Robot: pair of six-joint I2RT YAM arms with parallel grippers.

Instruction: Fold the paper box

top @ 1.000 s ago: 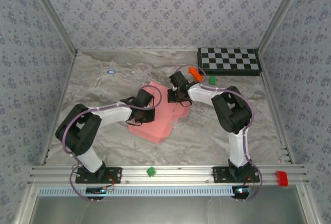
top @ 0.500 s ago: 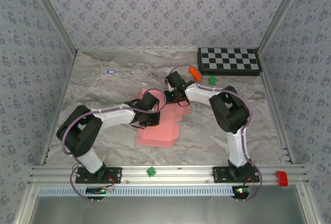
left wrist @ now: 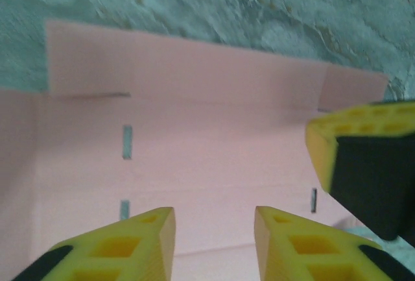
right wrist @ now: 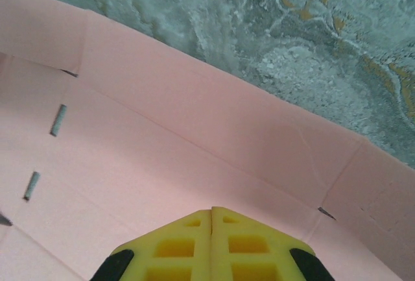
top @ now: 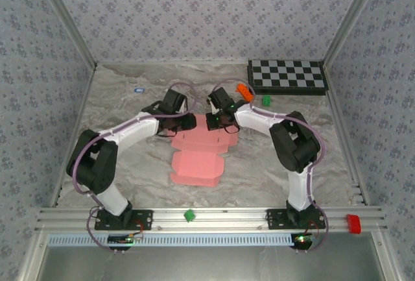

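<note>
Surface [top: 130, 151]: marbled, carries the sheet.
Paper box [top: 198, 161]: unfolded, flat; far flap under both pincers.
Right pincer [right wrist: 212, 219]: closed tight, empty, tip low over card, likely pinning it.
Left pincer [left wrist: 214, 229]: slightly parted, empty, just beside right.

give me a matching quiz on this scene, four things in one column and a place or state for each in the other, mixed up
1 paper box
2 checkerboard
3 left end effector
4 right end effector

a fingers shut together
b far right corner of the table
c fingers apart
d pink, lying mid-table

Pairs: 1-d, 2-b, 3-c, 4-a
</note>
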